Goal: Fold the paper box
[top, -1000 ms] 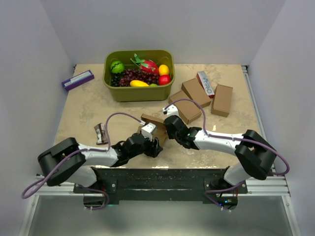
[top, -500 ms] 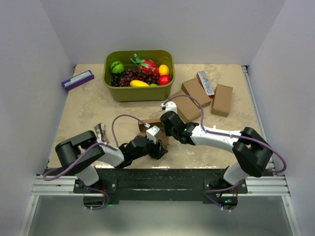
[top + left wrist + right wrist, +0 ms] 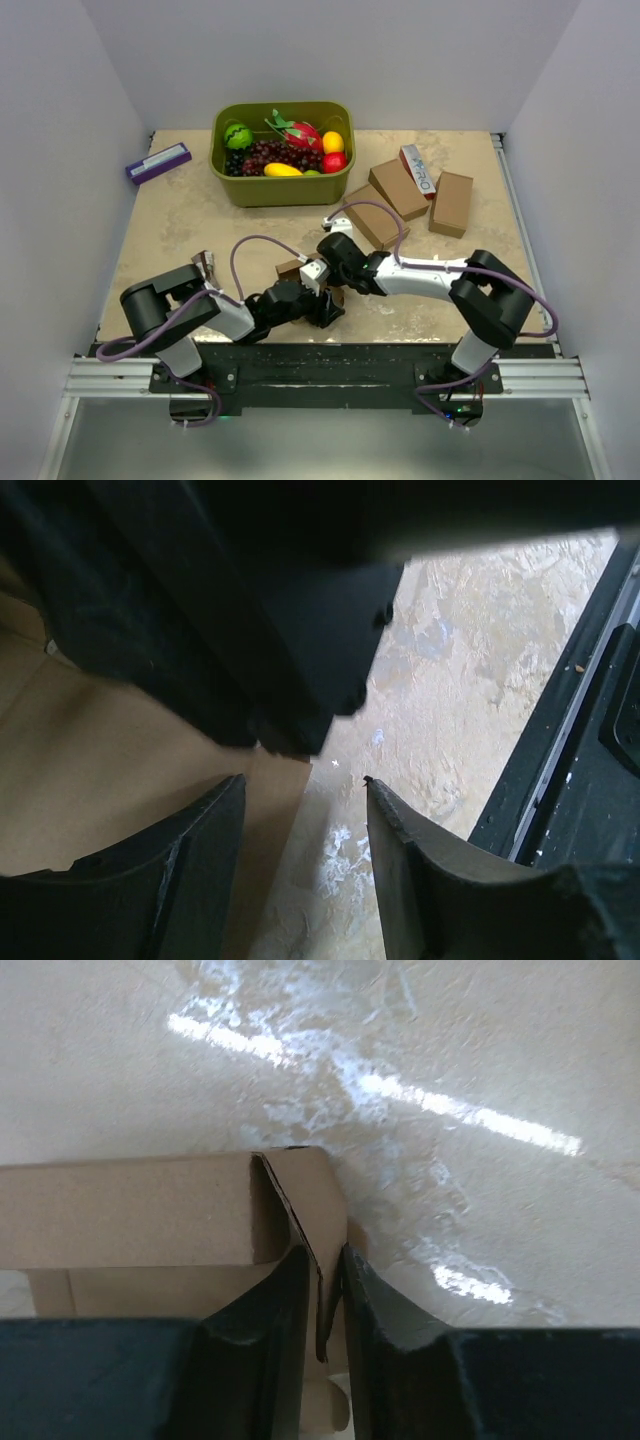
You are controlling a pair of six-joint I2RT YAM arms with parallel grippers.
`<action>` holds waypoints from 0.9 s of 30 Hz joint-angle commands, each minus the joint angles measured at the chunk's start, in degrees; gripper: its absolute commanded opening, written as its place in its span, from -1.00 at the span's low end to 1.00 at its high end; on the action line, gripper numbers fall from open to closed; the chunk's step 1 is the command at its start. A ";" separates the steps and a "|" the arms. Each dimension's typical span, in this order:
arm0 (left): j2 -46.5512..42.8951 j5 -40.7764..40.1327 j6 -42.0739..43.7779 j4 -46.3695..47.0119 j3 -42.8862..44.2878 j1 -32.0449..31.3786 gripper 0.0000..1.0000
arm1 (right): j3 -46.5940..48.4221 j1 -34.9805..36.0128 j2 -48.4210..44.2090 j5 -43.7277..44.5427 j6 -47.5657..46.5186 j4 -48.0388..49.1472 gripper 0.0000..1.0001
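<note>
The paper box (image 3: 292, 269) is plain brown cardboard, lying near the table's front edge between my two grippers. My right gripper (image 3: 338, 280) reaches it from the right. In the right wrist view a thin upright flap of the box (image 3: 150, 1210) stands between the fingers of that gripper (image 3: 324, 1252), whose jaws are narrowly apart around it. My left gripper (image 3: 325, 308) is low at the box's near side. In the left wrist view it (image 3: 304, 785) is open, one finger (image 3: 150, 880) over the cardboard (image 3: 100, 770), the other over bare table.
A green bin (image 3: 280, 195) of fruit stands at the back. Three other brown boxes (image 3: 398, 188) (image 3: 451, 203) (image 3: 372, 222) and a white-and-red carton (image 3: 418, 168) lie at the right, a purple box (image 3: 158, 162) at the far left. The black front rail (image 3: 560, 760) runs close by.
My right arm has swung left and nearer the front with the flap, and its jaws have eased apart. The left arm has drawn in to the right; its jaws narrowed slightly.
</note>
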 commanded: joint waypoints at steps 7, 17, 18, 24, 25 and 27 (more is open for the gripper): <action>-3.03 -1.89 -2.86 -5.90 -2.98 -0.12 0.12 | -2.72 0.40 -11.69 -0.58 1.17 -2.61 0.28; -3.64 -0.49 -2.78 -3.54 -5.53 -0.12 0.07 | -10.27 -12.77 -24.19 -3.55 -3.66 -2.19 0.54; -3.64 -0.14 -2.69 -3.45 -5.62 -0.12 0.07 | -10.63 -13.13 -23.31 -3.38 -4.53 -1.31 0.51; -3.47 0.22 -2.51 -2.57 -5.89 -0.12 0.06 | -9.58 -13.48 -11.80 -7.40 -9.36 5.55 0.28; -3.38 0.31 -2.51 -2.39 -5.89 -0.12 0.06 | -9.49 -13.40 -10.83 -8.03 -9.98 6.51 0.27; -3.47 0.57 -2.51 -2.22 -6.15 -0.12 0.06 | -9.93 -13.48 -9.42 -9.69 -12.35 10.03 0.25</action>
